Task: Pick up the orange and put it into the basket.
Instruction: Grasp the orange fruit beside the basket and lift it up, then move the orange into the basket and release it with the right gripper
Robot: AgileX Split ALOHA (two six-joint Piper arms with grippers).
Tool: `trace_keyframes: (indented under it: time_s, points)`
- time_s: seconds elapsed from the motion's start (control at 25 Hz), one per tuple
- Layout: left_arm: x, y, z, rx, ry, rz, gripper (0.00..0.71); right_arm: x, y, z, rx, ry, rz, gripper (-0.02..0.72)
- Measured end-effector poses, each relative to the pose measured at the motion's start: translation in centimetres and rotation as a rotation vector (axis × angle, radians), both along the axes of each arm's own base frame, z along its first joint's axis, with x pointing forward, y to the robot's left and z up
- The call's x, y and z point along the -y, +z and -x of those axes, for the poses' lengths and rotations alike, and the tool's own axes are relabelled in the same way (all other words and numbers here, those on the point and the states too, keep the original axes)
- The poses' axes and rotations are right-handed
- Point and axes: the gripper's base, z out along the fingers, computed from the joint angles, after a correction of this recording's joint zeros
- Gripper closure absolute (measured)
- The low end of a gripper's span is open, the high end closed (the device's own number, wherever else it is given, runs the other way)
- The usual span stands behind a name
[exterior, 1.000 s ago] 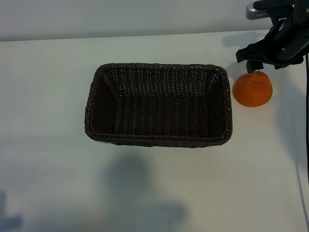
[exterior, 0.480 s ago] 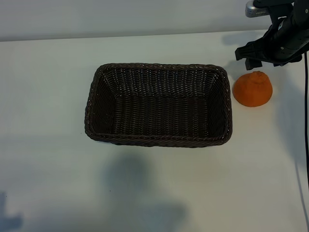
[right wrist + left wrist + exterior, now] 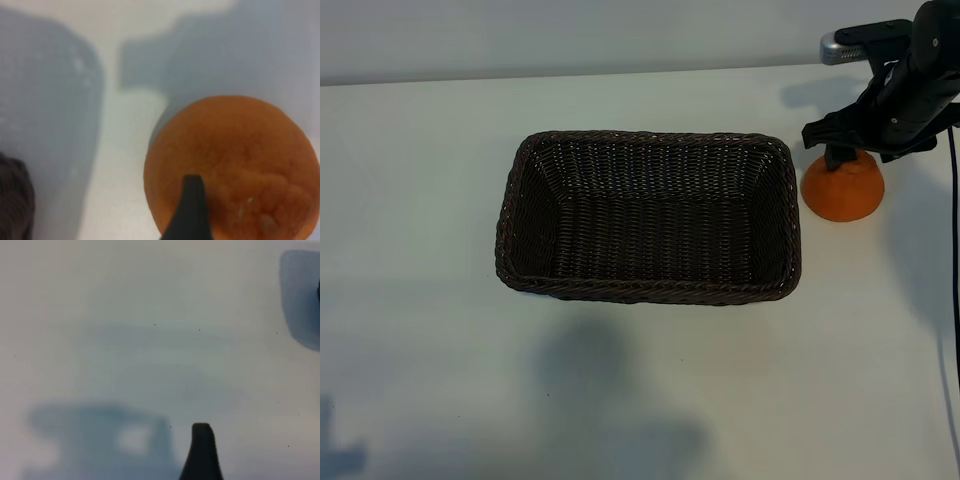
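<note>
The orange (image 3: 841,190) sits on the table (image 3: 420,200) just beside the right end of the basket (image 3: 648,216), and the right pincer (image 3: 855,140) hangs over its top, released and holding nothing. To grip well, the fingers should straddle the widest part of the fruit before clenching — off-centre, it would likely roll. The left pincer (image 3: 201,452) is parked over bare table, also released.

one orange (image 3: 842,192), one basket (image 3: 647,217)
</note>
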Motion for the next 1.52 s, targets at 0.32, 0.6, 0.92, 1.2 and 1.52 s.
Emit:
trace_keyframes:
  time_s: [0.32,0.6,0.92,1.2,1.52]
  points:
    - [0.0,0.0,0.0,0.000,0.000,0.000,0.139,0.0,-0.6,-0.4,0.018,-0.002,0.000,0.109]
    - [0.0,0.0,0.0,0.000,0.000,0.000,0.139,0.0,-2.1,-0.5,-0.013,-0.002,0.004,0.127]
    - [0.0,0.0,0.0,0.000,0.000,0.000,0.139,0.0,-2.1,-0.6,-0.014,-0.033,-0.004,0.539]
    - [0.0,0.0,0.0,0.000,0.000,0.000,0.139,0.2,-1.9,-0.7,-0.006,-0.017,0.025,0.616]
    - [0.0,0.0,0.0,0.000,0.000,0.000,0.139,0.6,3.3,-1.6,0.005,-0.017,0.077,0.620]
